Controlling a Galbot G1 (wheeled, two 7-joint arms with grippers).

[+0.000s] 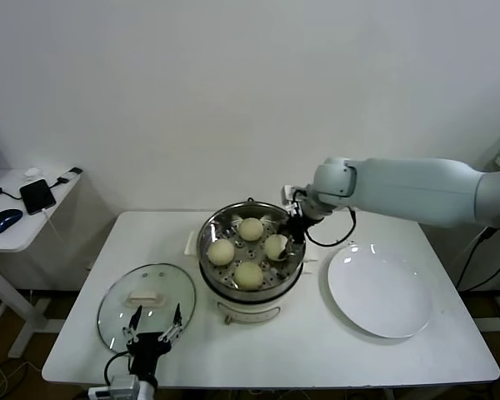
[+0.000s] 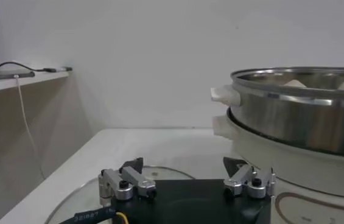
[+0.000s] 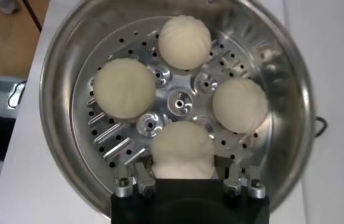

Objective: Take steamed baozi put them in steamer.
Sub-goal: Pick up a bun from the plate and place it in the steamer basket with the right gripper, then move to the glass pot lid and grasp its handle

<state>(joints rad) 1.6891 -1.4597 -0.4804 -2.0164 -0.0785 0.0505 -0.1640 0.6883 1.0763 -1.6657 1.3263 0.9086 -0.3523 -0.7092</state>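
Note:
The steamer (image 1: 207,232) stands at the table's middle, a shiny steel pot on a cream base. Three steamed baozi (image 3: 185,41) (image 3: 123,87) (image 3: 240,105) lie free on its perforated tray (image 3: 179,105). My right gripper (image 3: 184,164) reaches down into the pot from the right and is shut on another baozi (image 3: 184,146), which rests on or just above the tray at the pot's right side (image 1: 276,247). My left gripper (image 1: 157,313) hangs open and holds nothing, low over the front left of the table, with the steamer's wall (image 2: 299,122) beyond it.
A round glass lid (image 1: 147,300) lies flat at the front left, under the left gripper. A flat white plate (image 1: 379,289) with nothing on it sits right of the steamer. A small side table (image 1: 21,237) with a phone and a mouse stands at the far left.

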